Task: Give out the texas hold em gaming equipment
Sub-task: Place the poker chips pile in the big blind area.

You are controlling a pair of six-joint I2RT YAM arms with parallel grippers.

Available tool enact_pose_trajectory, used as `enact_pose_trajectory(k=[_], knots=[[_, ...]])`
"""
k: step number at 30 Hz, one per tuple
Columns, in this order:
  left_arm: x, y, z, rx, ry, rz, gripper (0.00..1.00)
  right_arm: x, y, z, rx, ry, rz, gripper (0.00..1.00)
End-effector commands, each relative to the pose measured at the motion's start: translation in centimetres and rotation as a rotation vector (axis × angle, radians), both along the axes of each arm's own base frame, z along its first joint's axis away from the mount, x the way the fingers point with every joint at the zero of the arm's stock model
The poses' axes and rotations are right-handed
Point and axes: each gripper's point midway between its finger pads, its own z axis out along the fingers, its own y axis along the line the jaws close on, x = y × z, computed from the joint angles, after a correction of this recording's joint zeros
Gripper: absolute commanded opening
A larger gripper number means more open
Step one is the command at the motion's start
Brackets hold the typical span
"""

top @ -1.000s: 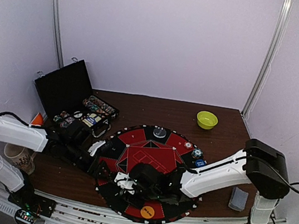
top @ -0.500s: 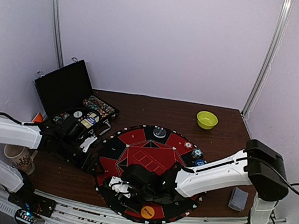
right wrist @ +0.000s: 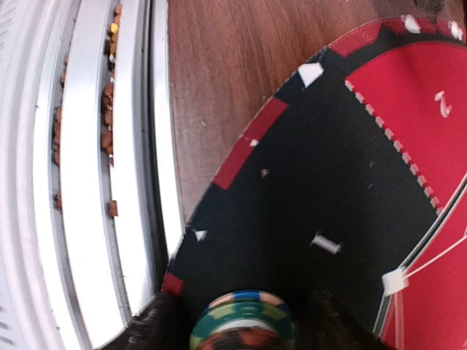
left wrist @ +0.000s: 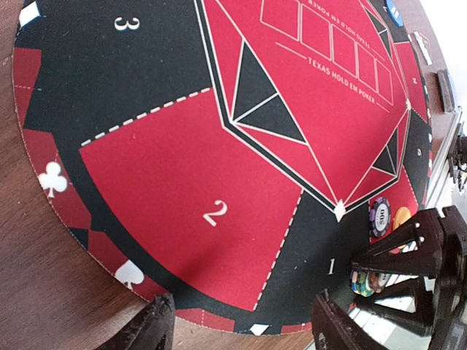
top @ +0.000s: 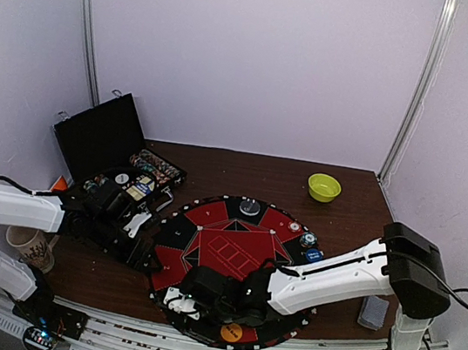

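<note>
My right gripper (top: 181, 298) is shut on a small stack of striped-edge poker chips (right wrist: 244, 328) and holds it low over the black near-left rim of the red-and-black mat (top: 235, 254), by section 1. The stack also shows in the left wrist view (left wrist: 364, 281). My left gripper (top: 142, 242) is open and empty at the mat's left edge, its fingers (left wrist: 143, 332) straddling the rim below section 2. One chip (left wrist: 380, 216) and an orange disc (top: 231, 332) lie on the mat's near part. A blue disc (top: 313, 256) and chips (top: 307, 239) lie at its right.
An open black case (top: 103, 140) with chips stands at the back left. A paper cup (top: 28, 245) is near the left arm. A lime-green bowl (top: 324, 187) sits at the back right. A grey-blue card deck (top: 372, 311) lies at the right. A metal rail (right wrist: 87, 182) runs along the near edge.
My right gripper has moved with the chip stack toward the mat's near-left rim. My left gripper has drawn back a little to the left, still at the mat's edge.
</note>
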Motion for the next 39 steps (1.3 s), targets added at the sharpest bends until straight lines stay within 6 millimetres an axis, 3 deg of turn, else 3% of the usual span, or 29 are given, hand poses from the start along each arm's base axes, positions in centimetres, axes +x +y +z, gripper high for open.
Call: enact_pose_trajectory(k=[1,5,11,14,17,20,23,30,39], knots=[[0.9,0.0,1.3,-0.006,-0.052,0.004,0.67,-1.5,-4.6,-4.6,-0.246,0.031,0.013,0.71],[0.9,0.1,1.2,-0.003,-0.05,0.004,0.67,-1.8,-2.8,-2.1,-0.162,0.045,0.03,0.74],[1.1,0.0,1.4,-0.006,-0.06,0.002,0.67,-1.3,-0.5,4.4,0.014,0.012,0.032,0.78],[1.2,-0.1,1.5,-0.01,-0.065,0.0,0.67,-0.5,-0.9,7.7,0.094,0.006,-0.004,0.78],[1.3,-0.1,1.6,-0.01,-0.074,-0.002,0.67,0.7,-2.6,8.9,0.119,0.017,-0.068,0.74],[1.3,-0.1,1.6,-0.009,-0.076,-0.005,0.67,1.8,-5.9,7.0,0.052,0.015,-0.107,0.67],[1.3,-0.2,1.5,-0.007,-0.075,-0.007,0.67,2.3,-7.6,5.0,-0.021,0.025,-0.103,0.67],[1.2,0.0,1.5,-0.008,-0.073,0.0,0.67,3.7,-7.5,1.4,-0.155,-0.018,-0.092,0.73],[1.2,0.2,1.6,0.004,-0.08,0.004,0.67,4.9,-7.1,-0.1,-0.173,0.038,-0.116,0.65]])
